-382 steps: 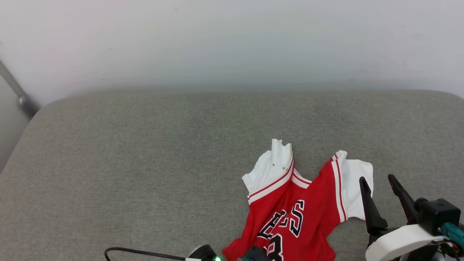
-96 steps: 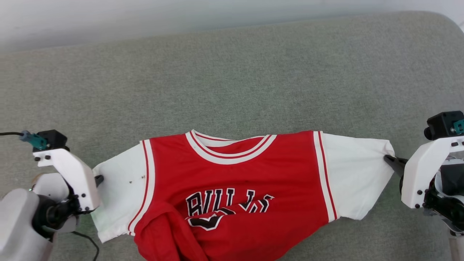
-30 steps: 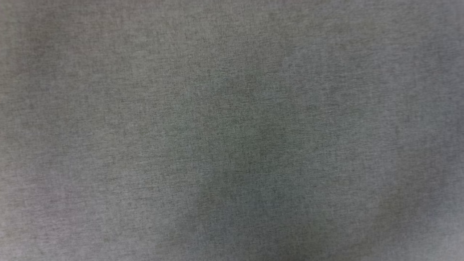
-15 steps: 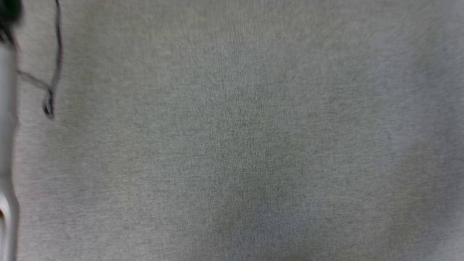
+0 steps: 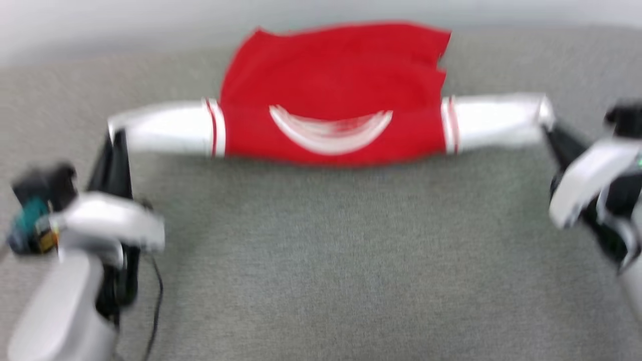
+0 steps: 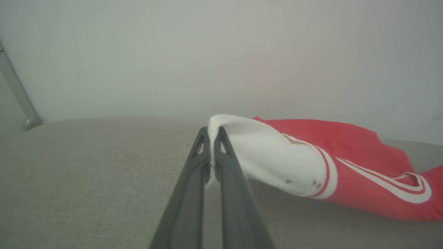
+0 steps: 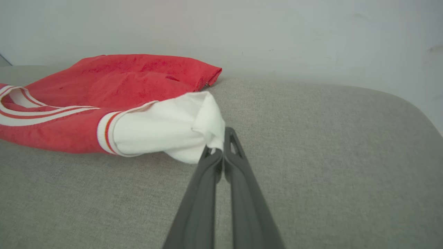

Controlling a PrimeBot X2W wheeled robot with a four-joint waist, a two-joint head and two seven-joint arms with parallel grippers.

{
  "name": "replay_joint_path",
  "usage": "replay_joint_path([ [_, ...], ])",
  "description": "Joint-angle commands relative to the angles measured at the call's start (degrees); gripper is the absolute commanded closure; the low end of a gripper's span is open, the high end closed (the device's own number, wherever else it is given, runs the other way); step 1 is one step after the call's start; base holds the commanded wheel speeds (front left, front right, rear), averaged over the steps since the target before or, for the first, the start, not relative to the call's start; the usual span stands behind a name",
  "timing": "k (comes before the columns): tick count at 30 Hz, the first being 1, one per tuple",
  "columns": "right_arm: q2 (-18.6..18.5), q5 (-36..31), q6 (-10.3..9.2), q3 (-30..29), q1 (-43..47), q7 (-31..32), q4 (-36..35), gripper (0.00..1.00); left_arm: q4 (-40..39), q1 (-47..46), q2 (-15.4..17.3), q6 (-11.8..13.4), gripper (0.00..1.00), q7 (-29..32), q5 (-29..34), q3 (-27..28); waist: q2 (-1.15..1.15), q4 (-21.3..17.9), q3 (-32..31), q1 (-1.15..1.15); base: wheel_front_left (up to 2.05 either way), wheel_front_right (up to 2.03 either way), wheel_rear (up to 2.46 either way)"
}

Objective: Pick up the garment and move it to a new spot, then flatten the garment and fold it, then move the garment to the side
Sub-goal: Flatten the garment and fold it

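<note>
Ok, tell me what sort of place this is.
Probably a plain indoor room: a grey woven-fabric padded surface with rounded corners, like a sofa or mattress, against a bare white wall.

The grey cushioned surface (image 5: 351, 260) lies open on the near side. Farther back, the garment (image 5: 331, 90) spans it before the wall (image 5: 100, 25). A blurred dark cable (image 5: 156, 296) seems to trail at left.
</note>
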Motion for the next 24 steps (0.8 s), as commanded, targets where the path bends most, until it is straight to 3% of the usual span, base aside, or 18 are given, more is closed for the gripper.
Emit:
replay_joint_path([
  [1,0.4,0.4,-0.04,-0.4,2.7,0.3,-1.1,1.00,-0.9,2.9,0.5,0.7,1.00,-0.1,-0.4,0.0,0.00,0.7,-5.0,0.01,0.00,0.00,0.00],
  [14,3.6,-3.7,-0.05,-8.9,33.6,10.4,-17.7,1.00,-15.4,33.3,2.9,9.3,1.00,5.0,-3.2,-0.8,0.00,0.4,-12.9,0.01,0.00,0.00,0.00],
  [24,10.4,-9.2,-0.04,-19.6,54.5,18.0,-28.4,1.00,-18.4,44.0,4.2,11.8,1.00,8.4,-4.0,-3.3,0.00,2.0,-15.7,0.01,0.00,0.00,0.00],
])
